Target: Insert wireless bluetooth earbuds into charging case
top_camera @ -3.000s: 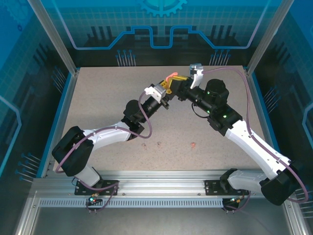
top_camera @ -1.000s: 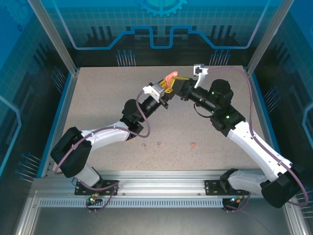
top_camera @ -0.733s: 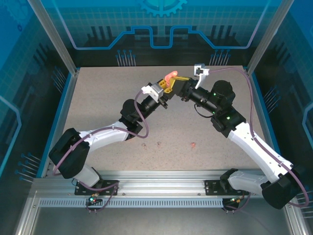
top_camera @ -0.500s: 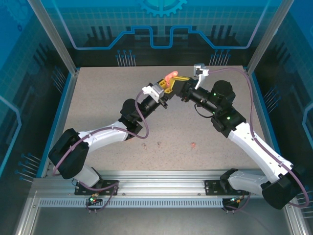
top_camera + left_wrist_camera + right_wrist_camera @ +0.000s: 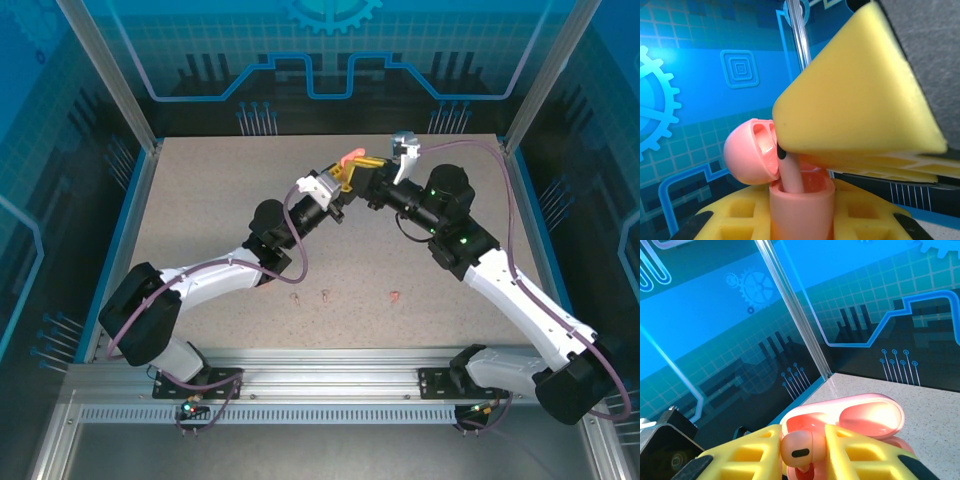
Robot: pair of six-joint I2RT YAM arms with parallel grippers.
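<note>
My left gripper (image 5: pixel 338 183) is shut on the pink charging case (image 5: pixel 801 210), held upright in the air with its lid (image 5: pixel 750 157) swung open. In the left wrist view my right gripper's yellow finger (image 5: pixel 855 100) comes down from above the case. That right gripper (image 5: pixel 802 450) is shut on a salmon-pink earbud (image 5: pixel 801 451). The earbud's stem (image 5: pixel 790 176) reaches down into the case's opening. From above, the two grippers meet at the table's middle back, the lid (image 5: pixel 348 157) sticking up between them. Three more earbuds (image 5: pixel 295 297) (image 5: pixel 326 294) (image 5: pixel 397 295) lie on the table near the front.
The speckled table (image 5: pixel 200 220) is fenced by blue-patterned walls and metal posts (image 5: pixel 110 80). A metal post (image 5: pixel 795 315) stands far behind the case. Both arms stretch from the near rail (image 5: pixel 320 370) toward the back.
The right wrist has turned slightly where the two grippers meet. The case and the earbud stay gripped, and the earbuds on the table have not moved.
</note>
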